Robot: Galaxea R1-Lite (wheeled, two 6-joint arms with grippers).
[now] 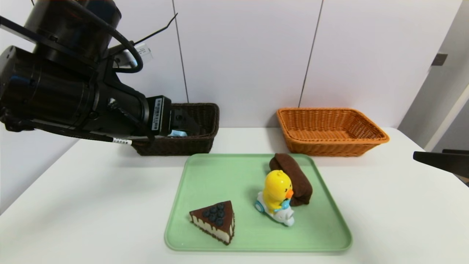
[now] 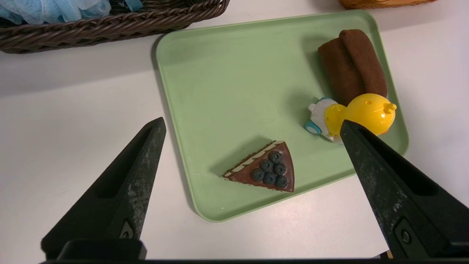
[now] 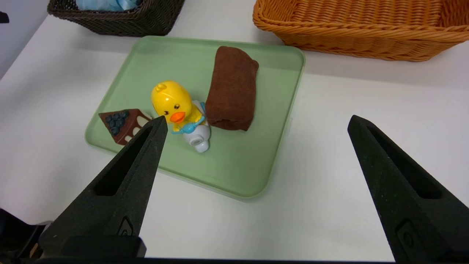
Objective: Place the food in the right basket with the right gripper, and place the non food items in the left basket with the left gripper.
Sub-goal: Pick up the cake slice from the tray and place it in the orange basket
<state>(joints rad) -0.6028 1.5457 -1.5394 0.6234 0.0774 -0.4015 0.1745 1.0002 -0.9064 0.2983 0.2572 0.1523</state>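
A white worktop [image 1: 91, 205] runs up to a pale panelled wall. At the far left, the left gripper [image 1: 185, 124] hangs in front of the dark basket [image 1: 205, 121], its jaws spread wide and holding nothing; a blue mesh puff [image 2: 55, 9] already lies in that basket. Near the middle sits a green tray [image 1: 220, 176]. On its near left is a cake slice [image 1: 214, 220] topped with blueberries, to the right of that a yellow duck toy [image 1: 277, 194] on a white scooter, and just behind the duck, touching or nearly so, a rolled brown towel [image 1: 293, 176]. Far right of the tray stands the orange basket [image 1: 329, 130], with nothing visible inside. The right gripper [image 3: 256, 124] waits at the right edge above the worktop, jaws also spread and empty.

It looks like one non-food item has been dropped off, with three things left to sort. A likely next move is the left gripper coming back for the duck or the towel; since they crowd each other, a grasp on one could nudge the other. The cake stands apart, across the tray from the right gripper.
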